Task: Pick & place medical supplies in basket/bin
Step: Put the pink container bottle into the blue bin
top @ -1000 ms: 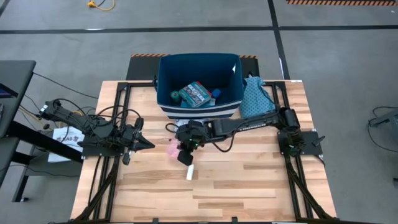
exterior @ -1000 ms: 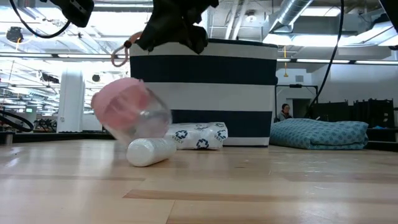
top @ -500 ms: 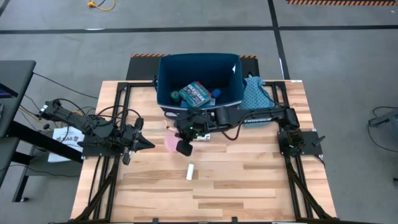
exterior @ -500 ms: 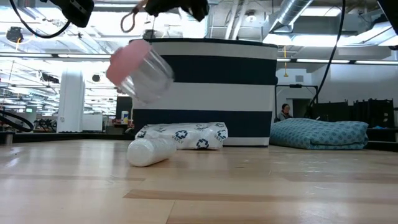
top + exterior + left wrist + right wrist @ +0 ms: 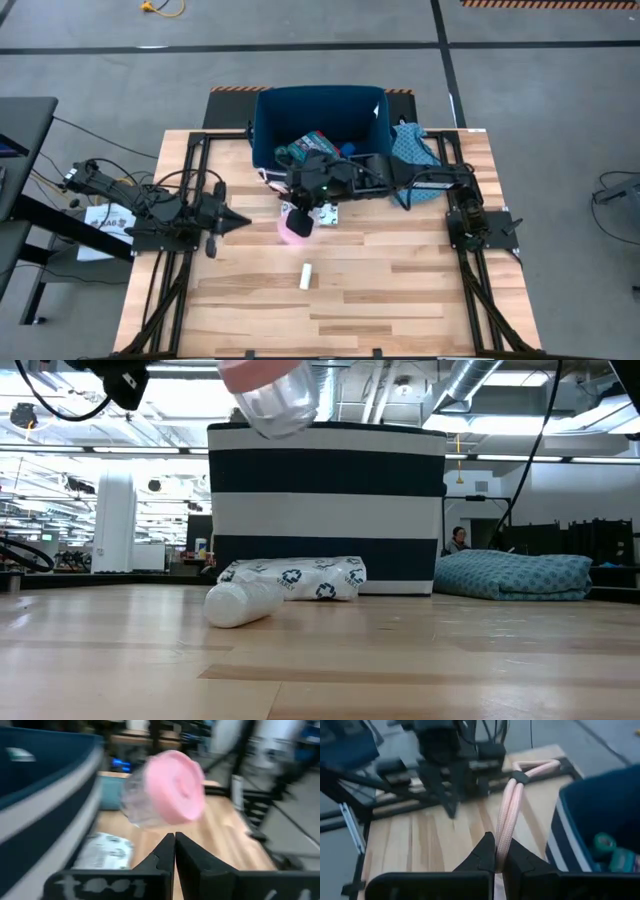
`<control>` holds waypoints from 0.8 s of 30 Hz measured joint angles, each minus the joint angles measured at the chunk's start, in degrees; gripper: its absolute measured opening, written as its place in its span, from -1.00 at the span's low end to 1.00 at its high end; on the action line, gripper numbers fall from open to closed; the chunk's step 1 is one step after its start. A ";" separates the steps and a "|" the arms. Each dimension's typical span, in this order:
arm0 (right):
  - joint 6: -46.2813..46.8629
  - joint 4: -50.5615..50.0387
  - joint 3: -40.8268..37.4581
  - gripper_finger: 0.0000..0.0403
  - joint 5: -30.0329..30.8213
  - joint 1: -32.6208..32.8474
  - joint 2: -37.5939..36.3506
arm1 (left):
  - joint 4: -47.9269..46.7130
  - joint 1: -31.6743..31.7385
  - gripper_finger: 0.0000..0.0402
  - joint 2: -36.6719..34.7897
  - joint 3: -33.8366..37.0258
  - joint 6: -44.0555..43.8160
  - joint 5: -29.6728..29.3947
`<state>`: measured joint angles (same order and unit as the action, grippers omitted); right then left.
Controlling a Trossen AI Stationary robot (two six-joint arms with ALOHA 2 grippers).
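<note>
Right gripper (image 5: 305, 205) is up in the air at the near wall of the navy striped bin (image 5: 262, 120), fingers pinched tight on a pink cord loop (image 5: 507, 815); the cord runs out past the fingertips in the right wrist view. Hanging from that loop is a clear jar with a pink lid (image 5: 296, 222), off the table and tilted; in the low view it sits level with the bin's top edge, at the bin's left corner (image 5: 268, 395). Left wrist view has the same jar (image 5: 167, 787) midair just beside the bin's striped wall, lid facing the camera. Left gripper (image 5: 235, 220) waits well to the left of the bin, high over the table (image 5: 400, 290), fingers closed with nothing between them. Already inside the bin: a teal-and-white packet (image 5: 312, 143), a green roll (image 5: 283, 153), a blue item (image 5: 347, 150). On the table against the bin's front wall lies a white patterned packet (image 5: 300, 578); nearer the camera than that, a white stick (image 5: 305, 277) lies on bare wood, apart from the bin. Teal patterned pouch (image 5: 412, 150) lies touching the bin's right side, partly under the right arm.
</note>
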<state>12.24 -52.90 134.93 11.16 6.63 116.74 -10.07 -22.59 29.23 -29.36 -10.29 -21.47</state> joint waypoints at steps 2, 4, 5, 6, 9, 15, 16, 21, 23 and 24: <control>-0.25 -0.83 -0.24 -1.00 1.12 0.00 -1.11 | 0.15 0.00 -1.00 0.02 0.00 -0.86 -4.89; -0.30 0.01 0.16 -1.00 2.79 -0.02 -1.50 | 0.59 0.00 -1.00 0.02 0.00 -1.77 -9.36; -0.30 -0.35 0.22 -1.00 3.51 -0.02 -1.76 | 0.69 0.02 -1.00 0.02 0.00 -2.05 -11.02; -0.31 -0.75 0.02 -1.00 3.95 -0.02 -2.23 | 0.74 0.02 -1.00 0.02 0.00 -2.13 -12.30; -0.32 -0.64 0.03 -1.00 4.17 -0.09 -2.85 | 0.68 0.02 -1.00 0.02 0.00 -2.17 -13.81; -0.86 -0.51 0.06 -1.00 4.97 -0.68 -3.70 | 0.52 0.02 -1.00 0.02 0.00 -2.15 -13.32; -0.88 -0.28 0.09 -1.00 5.36 -0.97 -4.00 | 0.52 0.02 -1.00 0.02 0.00 -2.15 -13.29; -2.38 1.76 0.14 -1.00 5.71 -2.88 -6.74 | -0.09 0.02 -1.00 0.02 0.00 -2.20 -12.53; -3.68 2.66 0.07 -1.00 5.69 -3.83 -7.98 | -0.13 0.02 -1.00 0.02 0.00 -2.23 -11.78; -4.46 3.75 0.07 -1.00 5.68 -4.46 -8.64 | -0.19 0.02 -1.00 0.02 0.00 -2.24 -11.74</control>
<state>7.78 -49.16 135.00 16.84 2.17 108.10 -10.26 -22.57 29.26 -29.36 -12.53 -33.21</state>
